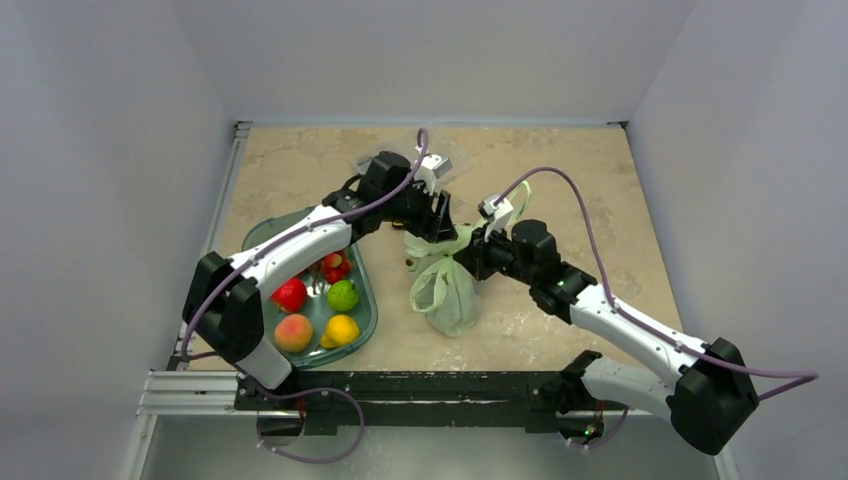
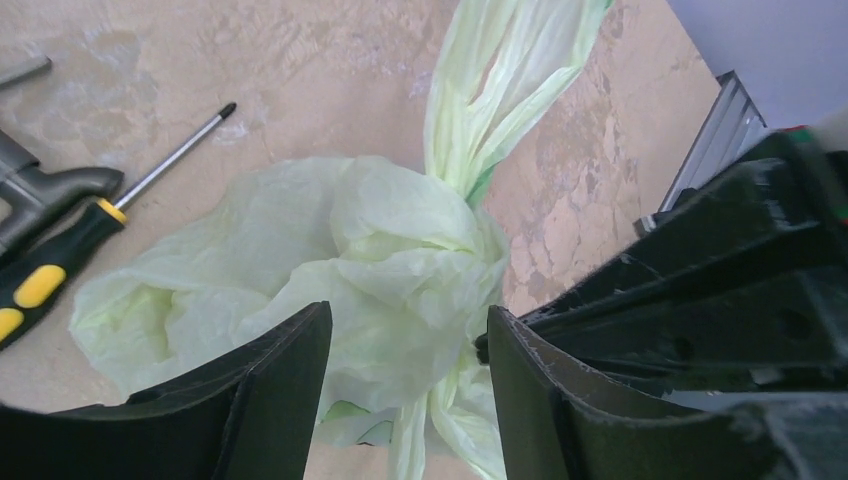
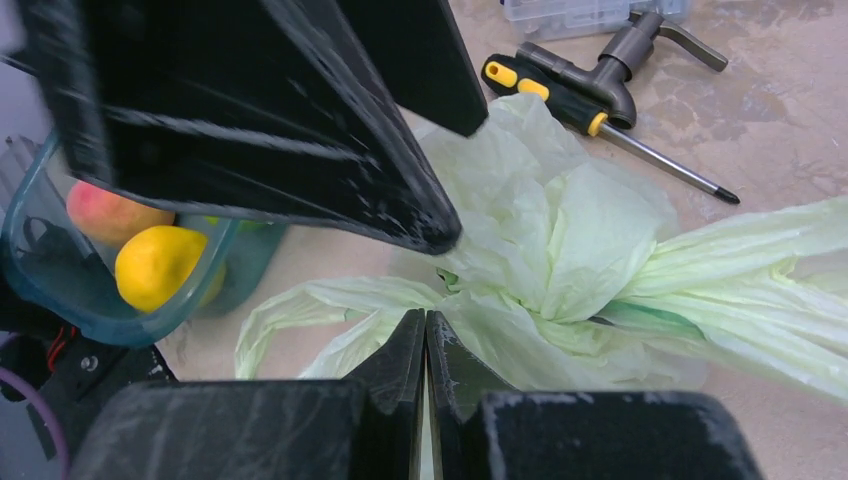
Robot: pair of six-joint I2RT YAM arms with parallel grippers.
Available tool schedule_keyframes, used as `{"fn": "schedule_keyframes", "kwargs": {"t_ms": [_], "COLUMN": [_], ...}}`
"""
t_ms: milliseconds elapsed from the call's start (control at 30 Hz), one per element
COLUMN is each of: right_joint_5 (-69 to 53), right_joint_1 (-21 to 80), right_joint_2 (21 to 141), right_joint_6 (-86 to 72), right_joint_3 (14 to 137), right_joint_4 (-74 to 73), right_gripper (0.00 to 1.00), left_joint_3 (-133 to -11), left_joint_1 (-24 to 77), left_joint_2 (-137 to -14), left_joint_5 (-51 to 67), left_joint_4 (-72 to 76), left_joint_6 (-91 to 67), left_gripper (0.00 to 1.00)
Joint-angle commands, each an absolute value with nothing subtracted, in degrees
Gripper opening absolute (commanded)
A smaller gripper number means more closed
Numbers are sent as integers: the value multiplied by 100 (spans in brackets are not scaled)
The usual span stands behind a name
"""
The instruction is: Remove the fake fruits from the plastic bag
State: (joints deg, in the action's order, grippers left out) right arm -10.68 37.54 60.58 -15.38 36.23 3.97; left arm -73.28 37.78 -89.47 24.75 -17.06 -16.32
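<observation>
The pale green plastic bag [image 1: 447, 292] lies crumpled at the table's middle, its top gathered. My left gripper [image 1: 438, 222] is open, and its jaws straddle the bag's bunched top [image 2: 380, 240] in the left wrist view, where the gripper [image 2: 405, 320] stands just over the film. My right gripper [image 1: 472, 254] is shut and pinches a fold of the bag [image 3: 560, 250] beside a loop handle [image 3: 300, 305]; the jaws [image 3: 425, 316] meet on thin film. The red cluster, dark red fruit and yellow-green piece are in view.
A teal oval tray [image 1: 372, 300] at the left holds a strawberry cluster [image 1: 335, 266], a peach [image 1: 293, 332], and green and yellow fruits. A black-and-yellow screwdriver [image 3: 600, 110] and a grey tool [image 3: 640, 45] lie behind the bag. Both grippers are close together.
</observation>
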Motion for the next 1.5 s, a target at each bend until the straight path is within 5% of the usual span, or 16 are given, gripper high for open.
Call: {"fn": "schedule_keyframes", "kwargs": {"t_ms": [0, 167, 367, 533, 833, 967, 1133, 1467], "right_joint_5": [-1251, -1076, -854, -68, 864, 1780, 2580, 2886], "right_joint_1": [3791, 3804, 3881, 3922, 4338, 4692, 4972, 5045], "right_joint_2": [5806, 5813, 5725, 5812, 6414, 6800, 7307, 6567], "right_joint_6": [-1600, -1673, -1868, -2374, -2798, -3062, -3441, -3588], "right_joint_3": [3558, 3609, 3714, 4115, 4625, 4921, 5322, 4570], "right_joint_4": [806, 693, 407, -631, -1269, -1488, -1793, -1421], "right_gripper": [0, 0, 0, 0, 58, 66, 63, 18], "left_joint_3": [-7573, -7614, -7769, -7740, -7594, -7558, -7590, -7673], "left_joint_1": [3829, 3841, 3838, 3846, 3841, 3841, 3841, 3817], "left_joint_2": [-9366, -9488, -9664, -9597, -9365, -9302, -9338, -9147], "left_joint_5": [2875, 2968, 2947, 2971, 3067, 3083, 3083, 1948], "left_joint_4": [-1695, -1835, -1951, -1892, -1666, -1621, -1621, -2137], "left_joint_6": [-1853, -1782, -1911, -1919, -1845, -1926, -2056, -1946], "left_gripper": [57, 51, 9, 0, 0, 0, 0, 0]}}
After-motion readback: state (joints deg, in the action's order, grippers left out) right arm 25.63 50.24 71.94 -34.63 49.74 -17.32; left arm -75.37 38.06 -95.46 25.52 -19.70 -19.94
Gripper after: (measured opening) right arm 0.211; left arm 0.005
